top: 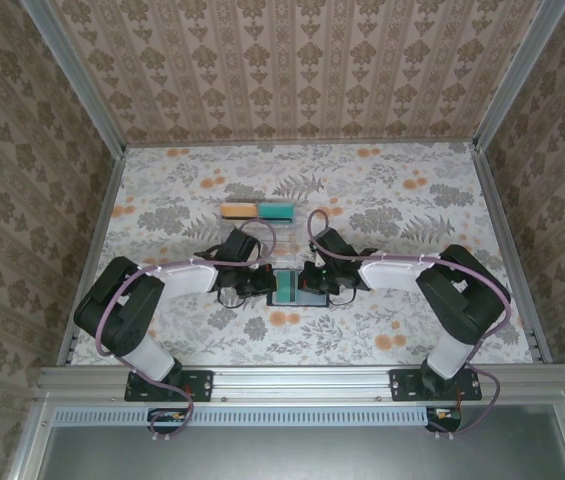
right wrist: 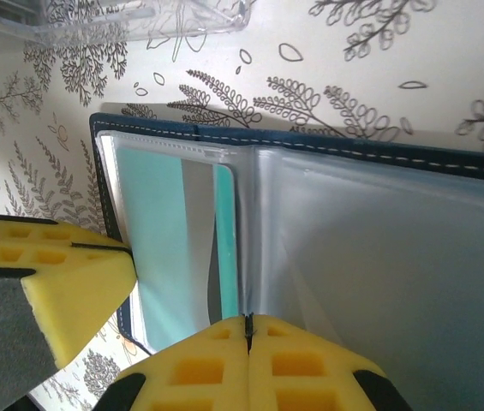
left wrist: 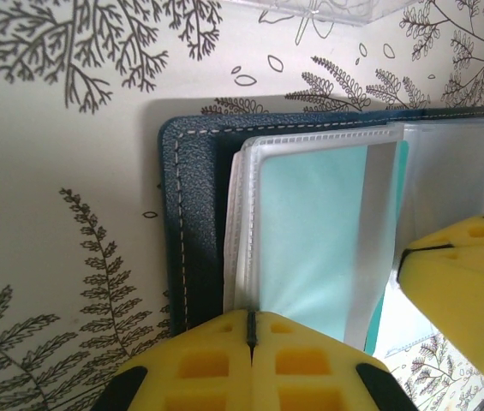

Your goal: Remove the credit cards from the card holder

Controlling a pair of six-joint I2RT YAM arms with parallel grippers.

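On the floral table (top: pixel 442 200) the dark blue card holder (top: pixel 297 288) lies open at lower centre of the top view, with an orange card (top: pixel 239 210) and a loose teal card (top: pixel 279 211) side by side just above centre, so the task looks partly done. A sleeved teal card (left wrist: pixel 310 231) sits mid-frame in a clear pocket and is yet to come out; any others beneath cannot be told. The left gripper (left wrist: pixel 250 342) and right gripper (right wrist: pixel 247 351), each at its wrist view's bottom edge, have jaws pressed together, apparently pinching a sleeve edge
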